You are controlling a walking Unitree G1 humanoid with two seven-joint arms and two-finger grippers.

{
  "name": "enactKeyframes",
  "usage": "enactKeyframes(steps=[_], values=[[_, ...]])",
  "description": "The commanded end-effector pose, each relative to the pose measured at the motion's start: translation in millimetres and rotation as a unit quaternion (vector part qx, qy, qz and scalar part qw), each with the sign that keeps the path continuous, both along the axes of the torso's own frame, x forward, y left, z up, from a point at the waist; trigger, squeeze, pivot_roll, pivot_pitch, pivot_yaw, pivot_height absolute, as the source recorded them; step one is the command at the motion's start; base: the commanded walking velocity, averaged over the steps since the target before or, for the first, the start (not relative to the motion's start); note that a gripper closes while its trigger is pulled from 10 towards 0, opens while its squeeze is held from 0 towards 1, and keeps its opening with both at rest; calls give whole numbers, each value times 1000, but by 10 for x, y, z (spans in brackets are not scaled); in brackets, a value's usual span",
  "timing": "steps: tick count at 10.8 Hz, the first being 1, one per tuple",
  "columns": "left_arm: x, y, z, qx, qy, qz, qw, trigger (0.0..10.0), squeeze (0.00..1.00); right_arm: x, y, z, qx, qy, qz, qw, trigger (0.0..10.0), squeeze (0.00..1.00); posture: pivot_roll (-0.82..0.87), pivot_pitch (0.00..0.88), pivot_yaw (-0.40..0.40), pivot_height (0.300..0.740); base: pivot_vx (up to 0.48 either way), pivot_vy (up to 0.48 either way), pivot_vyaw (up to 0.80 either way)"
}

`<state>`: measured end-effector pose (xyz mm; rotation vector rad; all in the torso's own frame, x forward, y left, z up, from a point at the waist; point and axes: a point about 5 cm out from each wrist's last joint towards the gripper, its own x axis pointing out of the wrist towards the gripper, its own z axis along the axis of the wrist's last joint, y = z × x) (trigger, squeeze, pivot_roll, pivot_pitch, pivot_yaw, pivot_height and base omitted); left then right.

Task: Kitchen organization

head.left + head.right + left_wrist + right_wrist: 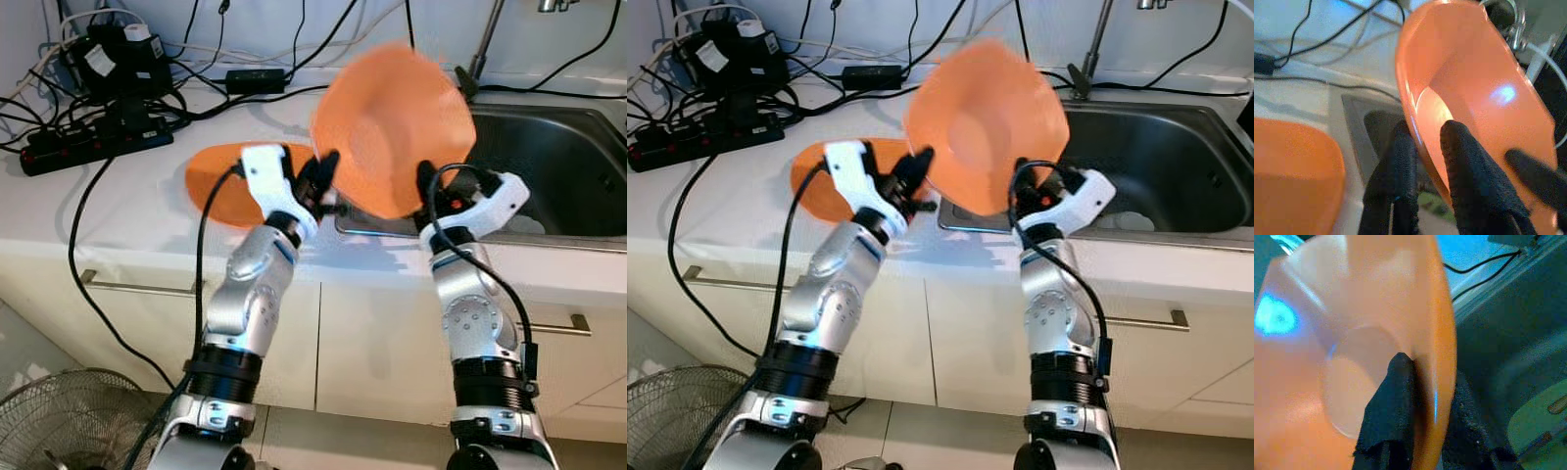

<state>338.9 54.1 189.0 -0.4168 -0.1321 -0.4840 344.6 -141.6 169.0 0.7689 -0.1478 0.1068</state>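
Note:
My right gripper holds an orange bowl (pixel 392 127) tilted on its side in the air, over the seam between the white counter and the sink (pixel 558 157). My left gripper (pixel 323 181) is open around the bowl's left rim; in the left wrist view its fingers (pixel 1459 161) straddle the rim, one inside and one outside. My right gripper (pixel 426 186) is shut on the bowl's lower right rim, with one finger (pixel 1393 396) inside the bowl (pixel 1352 357). An orange plate (pixel 220 186) lies flat on the counter, just left of the left gripper.
A black power strip (pixel 93 152) and tangled cables cover the counter's back left. A faucet stem (pixel 485 44) rises behind the sink. A pale dish (pixel 1537 421) lies in the sink. Below the counter are white drawers with a metal handle (pixel 137 287); a fan (pixel 69 421) stands on the floor at left.

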Motion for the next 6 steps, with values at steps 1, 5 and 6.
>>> enactKeyframes(steps=[1,5,6], values=[[-25,-94,122,5,-34,-21,999,10000,1000,27,9,34,1,5,0,1000,0,0,56,0,53,740,0,0,0],[-80,-150,71,30,-38,-46,998,10000,1000,42,-60,40,35,13,-18,999,0,0,62,0,52,740,0,0,0],[-99,-166,55,40,-40,-55,997,10000,1000,51,-94,59,40,11,-26,999,0,0,63,0,52,740,0,0,0]])
